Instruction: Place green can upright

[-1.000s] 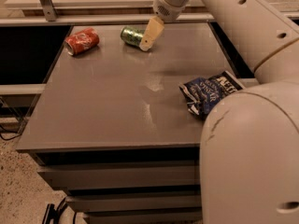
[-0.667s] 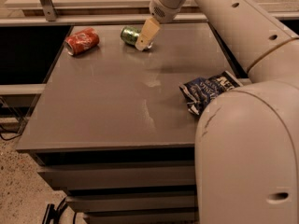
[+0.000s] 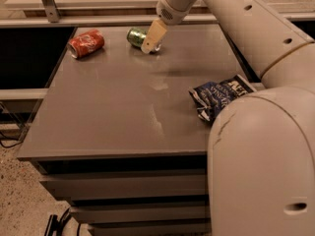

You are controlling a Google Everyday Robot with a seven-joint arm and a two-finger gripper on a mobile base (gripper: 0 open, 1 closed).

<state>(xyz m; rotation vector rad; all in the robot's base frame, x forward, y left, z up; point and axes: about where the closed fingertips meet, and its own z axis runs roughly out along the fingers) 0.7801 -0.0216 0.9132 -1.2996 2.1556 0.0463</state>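
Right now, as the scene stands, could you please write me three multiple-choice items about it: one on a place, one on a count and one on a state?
1. Where is the gripper?
A. Above the green can, near the far edge of the table
B. Low over the near edge
C. Beyond the left edge

2. How many drink cans are on the table?
A. One
B. Two
C. Three

3. How does the green can stand?
A. Upright
B. On its side
C. Upside down

Answers:
1 A, the gripper is still above the green can, far from the near edge.
2 B, only the green can and the red can are there.
3 B, its long side rests on the tabletop.
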